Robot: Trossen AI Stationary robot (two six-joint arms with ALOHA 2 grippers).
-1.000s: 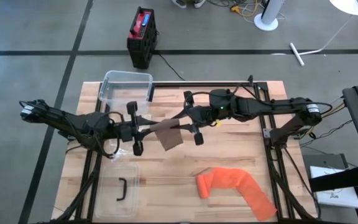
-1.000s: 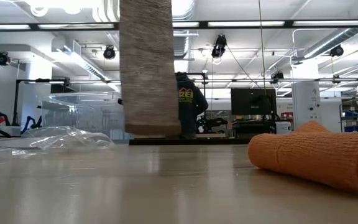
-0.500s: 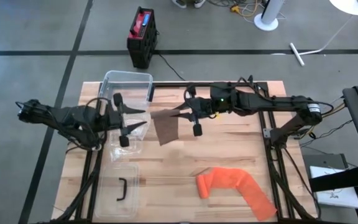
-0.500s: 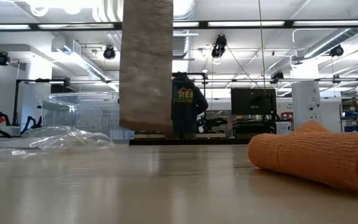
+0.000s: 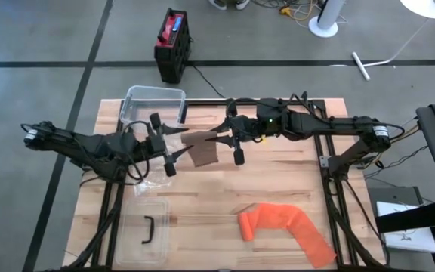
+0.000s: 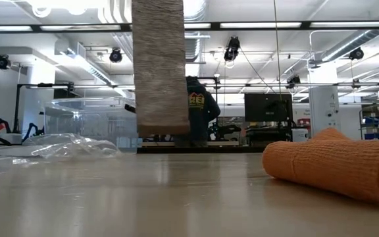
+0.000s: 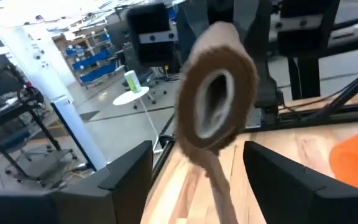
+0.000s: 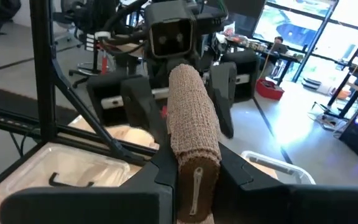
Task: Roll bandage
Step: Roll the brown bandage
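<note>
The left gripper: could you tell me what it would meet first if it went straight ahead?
Probably the brown rolled bandage, directly ahead of the open left gripper and clamped in the right gripper; the gap is hard to judge.

Overhead looking straight down, low camera level across tabletop, wrist cameras facing each other over brown bandage (image 5: pixel 202 153)

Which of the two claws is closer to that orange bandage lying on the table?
The right. The right gripper holds the brown bandage roll above mid-table, up and slightly left of the orange bandage. The left gripper is farther off, past the brown roll.
</note>
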